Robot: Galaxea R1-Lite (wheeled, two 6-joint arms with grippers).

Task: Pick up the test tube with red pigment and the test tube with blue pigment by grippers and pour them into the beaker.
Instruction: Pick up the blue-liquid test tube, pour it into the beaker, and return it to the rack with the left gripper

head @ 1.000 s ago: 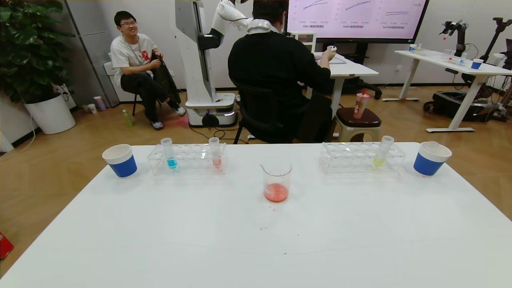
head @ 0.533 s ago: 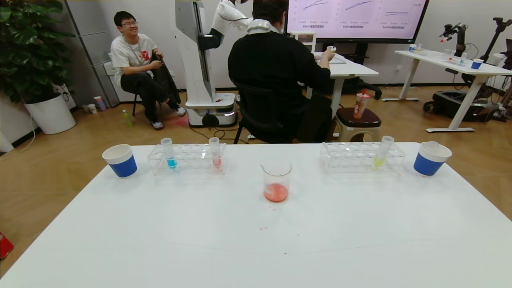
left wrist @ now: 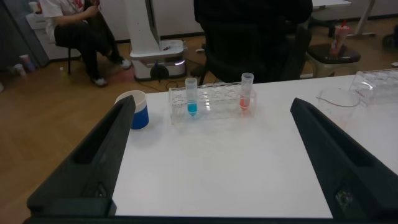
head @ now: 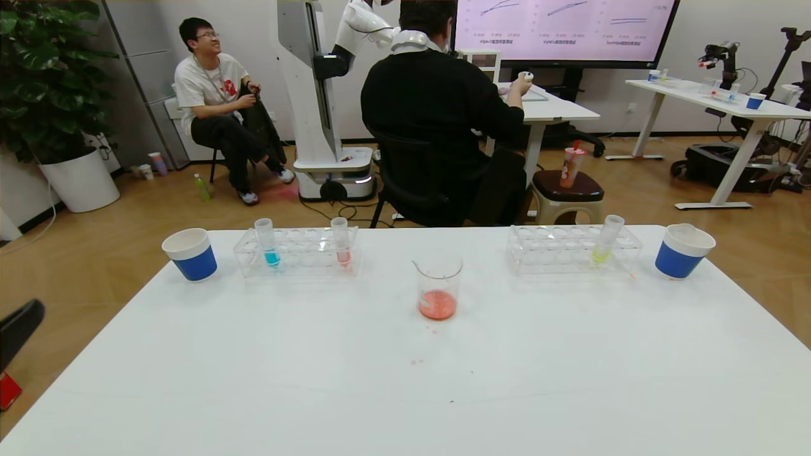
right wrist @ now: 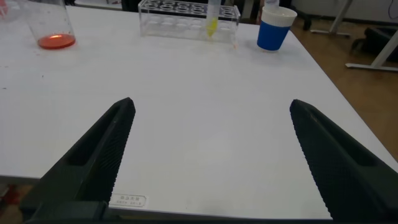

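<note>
The beaker [head: 438, 285] stands mid-table with orange-red liquid in its bottom. The test tube with blue pigment [head: 268, 243] stands upright in the left clear rack [head: 298, 252]. The test tube with red pigment shares that rack. One finger of my left gripper [head: 18, 329] shows at the left edge, off the table. In the left wrist view, the left gripper [left wrist: 211, 101] is open and empty, well short of the blue tube [left wrist: 191, 96]. My right gripper [right wrist: 211, 102] is open over bare tabletop near the front right.
A second clear rack [head: 573, 248] at the back right holds a yellow-green tube [head: 605, 239]. Blue-and-white paper cups stand at the far left [head: 190, 254] and far right [head: 683, 251]. Small red drops [head: 417, 361] lie in front of the beaker. People sit beyond the table.
A finger of my left gripper has come into the head view at the left edge. Nothing on the table has moved.
</note>
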